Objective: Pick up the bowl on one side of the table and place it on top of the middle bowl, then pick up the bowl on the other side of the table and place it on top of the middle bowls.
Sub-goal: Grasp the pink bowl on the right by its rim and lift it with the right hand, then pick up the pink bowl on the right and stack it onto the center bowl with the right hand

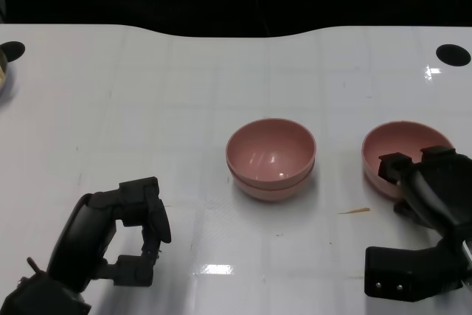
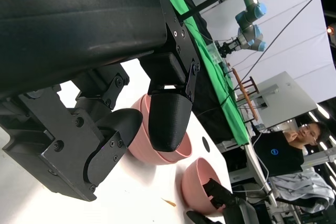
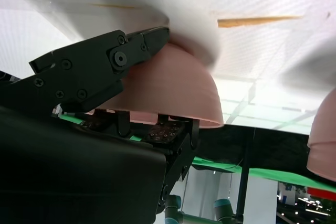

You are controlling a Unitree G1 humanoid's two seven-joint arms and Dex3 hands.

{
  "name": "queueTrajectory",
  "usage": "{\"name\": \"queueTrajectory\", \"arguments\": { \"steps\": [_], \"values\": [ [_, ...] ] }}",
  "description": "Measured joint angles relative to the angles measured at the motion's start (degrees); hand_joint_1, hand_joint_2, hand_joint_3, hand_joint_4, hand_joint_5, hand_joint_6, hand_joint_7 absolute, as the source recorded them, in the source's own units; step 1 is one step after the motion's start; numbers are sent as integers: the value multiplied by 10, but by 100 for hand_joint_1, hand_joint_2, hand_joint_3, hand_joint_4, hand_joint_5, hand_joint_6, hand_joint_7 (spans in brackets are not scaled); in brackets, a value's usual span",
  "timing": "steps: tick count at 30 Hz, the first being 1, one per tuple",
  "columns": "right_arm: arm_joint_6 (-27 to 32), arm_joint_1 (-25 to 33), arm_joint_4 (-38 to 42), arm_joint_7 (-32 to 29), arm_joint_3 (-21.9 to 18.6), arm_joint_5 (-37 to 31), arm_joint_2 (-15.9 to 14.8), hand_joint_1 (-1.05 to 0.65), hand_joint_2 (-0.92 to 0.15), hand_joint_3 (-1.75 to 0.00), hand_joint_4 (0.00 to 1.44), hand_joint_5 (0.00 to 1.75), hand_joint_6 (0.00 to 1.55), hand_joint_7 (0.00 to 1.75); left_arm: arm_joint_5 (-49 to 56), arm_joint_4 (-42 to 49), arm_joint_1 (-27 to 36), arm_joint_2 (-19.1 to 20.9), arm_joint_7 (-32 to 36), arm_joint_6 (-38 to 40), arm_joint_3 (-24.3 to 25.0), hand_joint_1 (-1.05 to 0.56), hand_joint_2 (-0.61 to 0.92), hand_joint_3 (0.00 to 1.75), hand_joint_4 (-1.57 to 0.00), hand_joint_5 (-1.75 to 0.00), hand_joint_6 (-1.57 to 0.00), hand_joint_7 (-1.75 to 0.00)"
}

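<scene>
Right hand (image 1: 431, 197): you see it gripping the side bowl (image 1: 394, 154) at its rim.
Left hand (image 1: 122, 234): nearly closed, empty.
Stacked bowls (image 1: 271, 158): between your hands.

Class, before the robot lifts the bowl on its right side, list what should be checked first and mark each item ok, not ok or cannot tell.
1. First bowl already stacked on the middle bowl: ok, two rims show.
2. Right robot hand at the right bowl: ok, fingers at its rim and outer wall.
3. Grip firm enough to lift: cannot tell.
4. Left robot hand away from the stack: ok, nearly closed and holding nothing.
5. Small stick off the stack: ok, it lies on the table between the bowls.
</scene>
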Motion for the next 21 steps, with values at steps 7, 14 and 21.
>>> {"name": "queueTrajectory", "arguments": {
  "steps": [7, 14, 21],
  "values": [
    [-9, -11, -62, -30, -3, 12, -11, -17, -90, -8, 99, 175, 80, 164, -1, 0, 0, 0, -10, 3, 0, -2, 30, 155, -96, -175, -86, -161],
    [-30, -15, -189, -22, -20, 34, -10, -16, -38, -106, 100, 175, 74, 174, -1, -1, 0, -1, -12, 4, 0, -3, 30, 157, -96, -175, -86, -162],
    [-34, -24, -238, 24, -6, 36, 33, -16, -34, -101, 100, 175, 82, 161, -1, -11, 6, -5, -12, 11, -1, -2, 29, 159, -98, -175, -86, -161]
  ]
}}
